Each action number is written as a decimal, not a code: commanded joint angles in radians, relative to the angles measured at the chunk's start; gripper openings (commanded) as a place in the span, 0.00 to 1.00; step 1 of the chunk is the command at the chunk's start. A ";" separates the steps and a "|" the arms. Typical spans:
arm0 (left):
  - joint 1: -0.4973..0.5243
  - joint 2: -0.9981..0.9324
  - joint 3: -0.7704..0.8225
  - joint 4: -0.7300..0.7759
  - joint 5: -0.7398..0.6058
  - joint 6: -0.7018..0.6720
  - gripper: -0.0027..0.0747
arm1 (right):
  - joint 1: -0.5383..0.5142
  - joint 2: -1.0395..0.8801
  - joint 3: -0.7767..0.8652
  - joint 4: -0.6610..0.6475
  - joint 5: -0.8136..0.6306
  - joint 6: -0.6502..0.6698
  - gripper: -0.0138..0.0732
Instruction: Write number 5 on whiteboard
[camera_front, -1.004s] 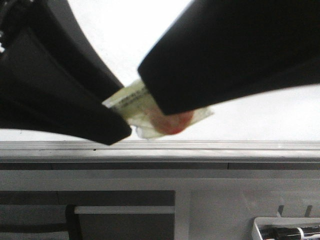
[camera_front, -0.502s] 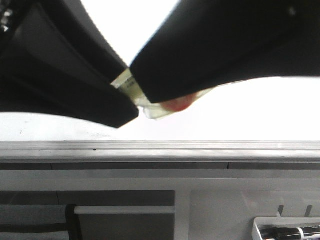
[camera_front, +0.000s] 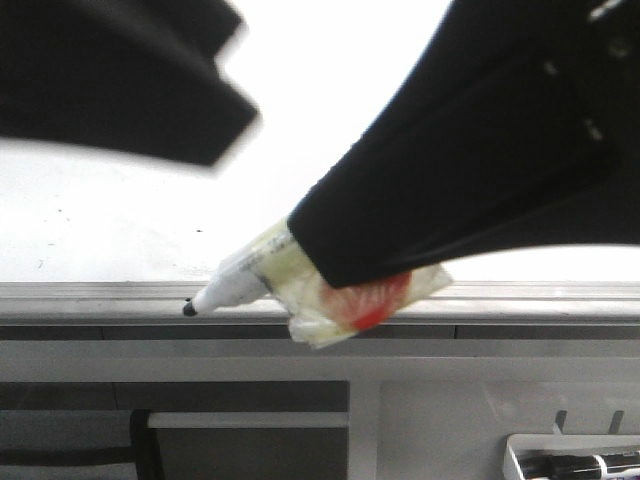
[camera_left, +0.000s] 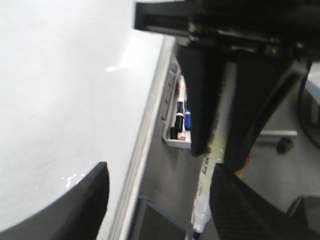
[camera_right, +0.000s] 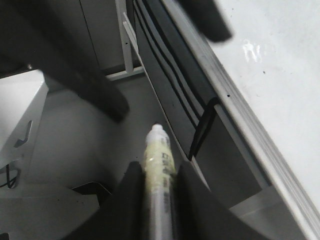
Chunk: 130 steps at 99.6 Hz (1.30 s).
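Separation came within the last second: we drew our empty, spread left gripper (camera_left: 155, 200) clear of the marker (camera_front: 245, 275), left it clenched in our right gripper (camera_right: 160, 185) with its bared tip over the frame of the whiteboard (camera_front: 120, 230), no 5 showing.

Left gripper (camera_front: 150, 90) motion-blurred, cut off at frame edge. Marker (camera_front: 240, 282) barrel mostly hidden under right gripper (camera_front: 330, 265). Whiteboard (camera_front: 100, 220) washed out by glare.
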<state>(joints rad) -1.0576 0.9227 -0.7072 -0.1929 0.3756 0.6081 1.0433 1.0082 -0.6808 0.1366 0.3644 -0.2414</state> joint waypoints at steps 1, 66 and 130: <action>0.027 -0.099 -0.034 -0.019 -0.063 -0.110 0.62 | -0.033 -0.038 -0.042 0.002 -0.042 -0.001 0.09; 0.521 -0.663 0.259 -0.050 -0.133 -0.505 0.01 | -0.311 0.034 -0.238 -0.041 0.019 0.052 0.10; 0.559 -0.664 0.259 -0.088 -0.131 -0.505 0.01 | -0.402 0.140 -0.242 -0.056 -0.044 0.052 0.10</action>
<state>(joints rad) -0.5028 0.2510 -0.4245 -0.2632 0.3203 0.1117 0.6518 1.1509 -0.8860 0.0955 0.3906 -0.1906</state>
